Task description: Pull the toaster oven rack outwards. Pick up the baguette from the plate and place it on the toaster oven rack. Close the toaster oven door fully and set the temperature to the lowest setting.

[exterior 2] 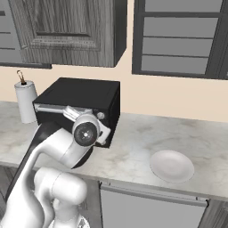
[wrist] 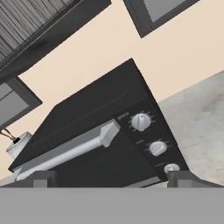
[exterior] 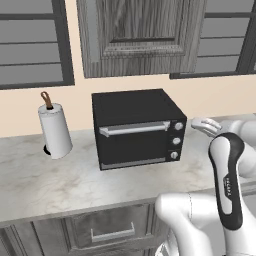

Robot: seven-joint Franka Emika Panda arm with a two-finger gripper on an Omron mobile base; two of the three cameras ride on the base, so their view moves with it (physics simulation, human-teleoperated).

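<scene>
The two-finger tool [wrist: 112,178] stands spread wide, holding nothing and touching nothing, in front of the black boxy toaster oven [exterior: 137,127]. The oven sits on the pale marbled bench [exterior: 60,180], its front facing the robot. The black drop-down door [exterior: 134,142] is closed; its long silver bar handle [exterior: 134,128] runs horizontally. The plain white round plate [exterior 2: 172,165] lies well apart on the oven's right.
</scene>
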